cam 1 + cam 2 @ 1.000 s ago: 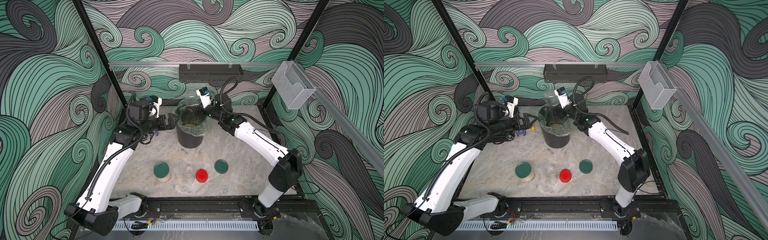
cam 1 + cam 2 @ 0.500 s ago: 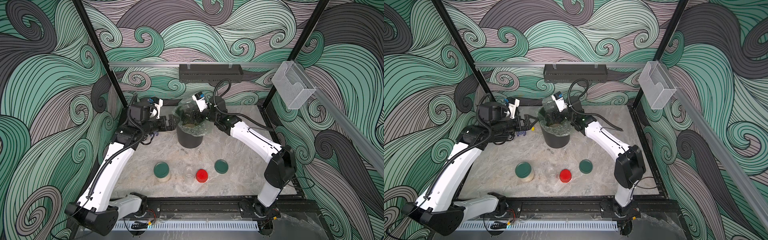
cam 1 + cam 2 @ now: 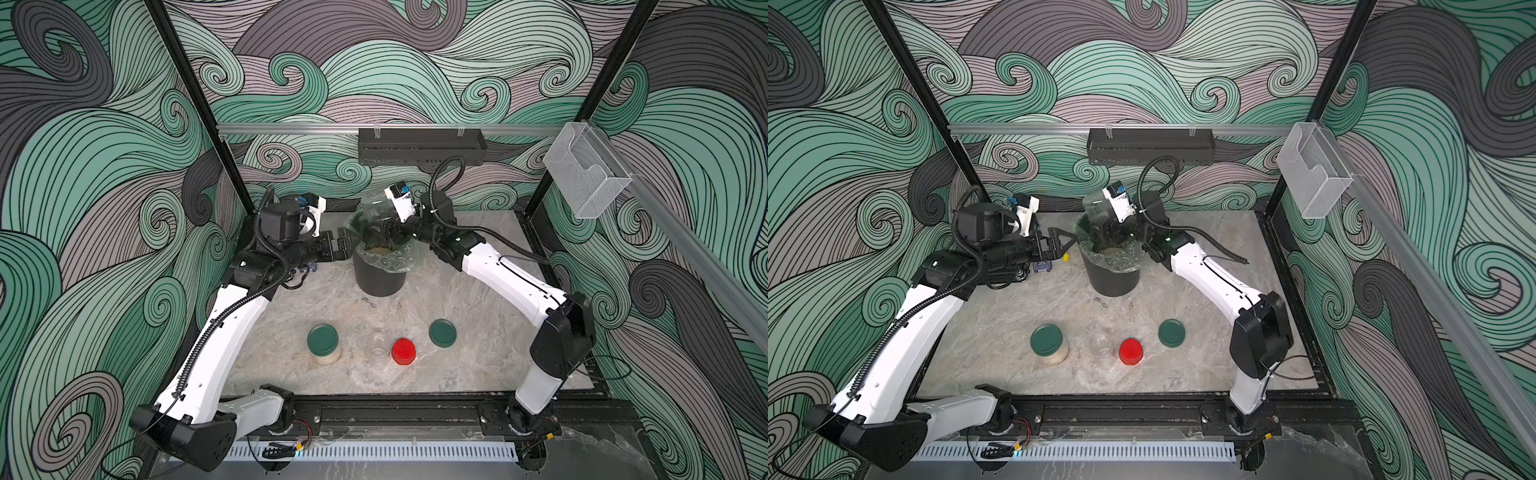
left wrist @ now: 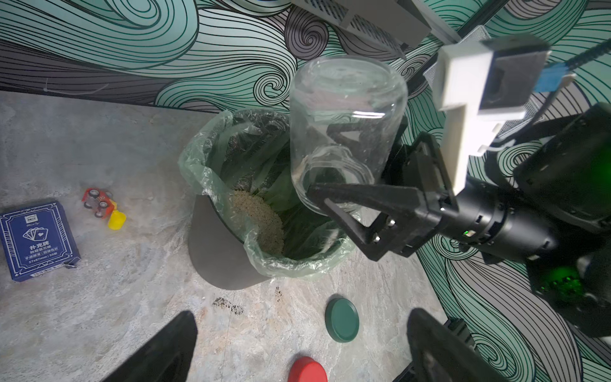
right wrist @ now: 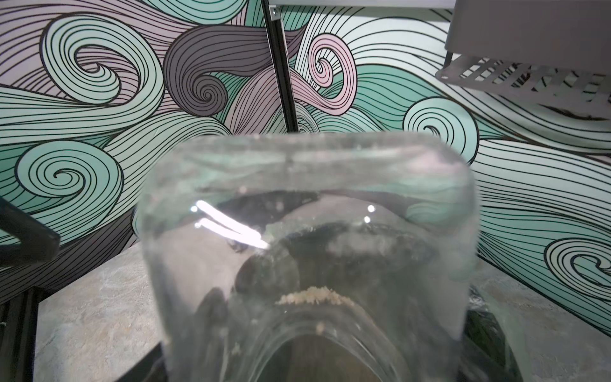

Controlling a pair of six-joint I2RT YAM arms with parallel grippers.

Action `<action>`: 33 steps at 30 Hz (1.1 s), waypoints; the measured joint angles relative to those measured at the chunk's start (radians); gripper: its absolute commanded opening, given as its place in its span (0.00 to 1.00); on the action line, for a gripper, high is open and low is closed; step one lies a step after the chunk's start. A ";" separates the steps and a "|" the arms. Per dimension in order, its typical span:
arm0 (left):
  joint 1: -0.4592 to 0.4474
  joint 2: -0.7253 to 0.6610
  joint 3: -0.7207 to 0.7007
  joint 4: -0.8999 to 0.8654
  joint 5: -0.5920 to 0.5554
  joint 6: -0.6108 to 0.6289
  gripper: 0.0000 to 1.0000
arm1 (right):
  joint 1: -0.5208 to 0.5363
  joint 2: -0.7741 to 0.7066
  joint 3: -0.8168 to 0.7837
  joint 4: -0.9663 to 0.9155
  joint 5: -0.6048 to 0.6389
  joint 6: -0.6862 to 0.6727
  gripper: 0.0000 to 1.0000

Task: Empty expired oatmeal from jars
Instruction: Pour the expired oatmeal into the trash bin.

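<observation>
My right gripper (image 3: 386,232) is shut on a clear glass jar (image 4: 347,109), held upside down with its mouth over the black bin (image 3: 376,278). Pale oatmeal (image 4: 261,218) lies heaped in the bin's liner, and a few flakes cling at the jar's neck (image 5: 310,296). My left gripper (image 3: 345,245) stands open and empty beside the bin's left rim. Near the front, a jar with a green lid (image 3: 324,340) holds oatmeal. A small lidless jar (image 3: 378,347) stands beside a red lid (image 3: 404,351).
A loose green lid (image 3: 442,332) lies right of the red one. A blue card box (image 4: 36,238) and a small toy car (image 4: 99,203) sit behind the left gripper. Dark crumbs (image 4: 228,302) dot the table before the bin. A black shelf (image 3: 419,145) hangs on the back wall.
The right wrist has swung slightly left and down with the jar over the bin. The left arm has hardly moved.
</observation>
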State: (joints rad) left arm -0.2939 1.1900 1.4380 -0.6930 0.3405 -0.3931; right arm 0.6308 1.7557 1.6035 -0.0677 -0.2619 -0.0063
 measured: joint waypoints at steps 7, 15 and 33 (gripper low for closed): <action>0.000 0.026 0.005 0.008 0.005 -0.002 0.99 | 0.000 0.002 0.009 -0.004 -0.008 -0.002 0.00; 0.001 0.026 0.024 0.015 0.008 -0.002 0.99 | 0.000 -0.014 0.013 0.006 -0.007 -0.005 0.00; 0.001 0.023 0.026 0.016 0.008 -0.003 0.99 | 0.000 -0.005 -0.011 0.019 -0.007 0.002 0.00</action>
State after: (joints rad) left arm -0.2928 1.2133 1.4639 -0.6769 0.3481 -0.3962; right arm 0.6308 1.7508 1.5929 -0.0490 -0.2691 -0.0048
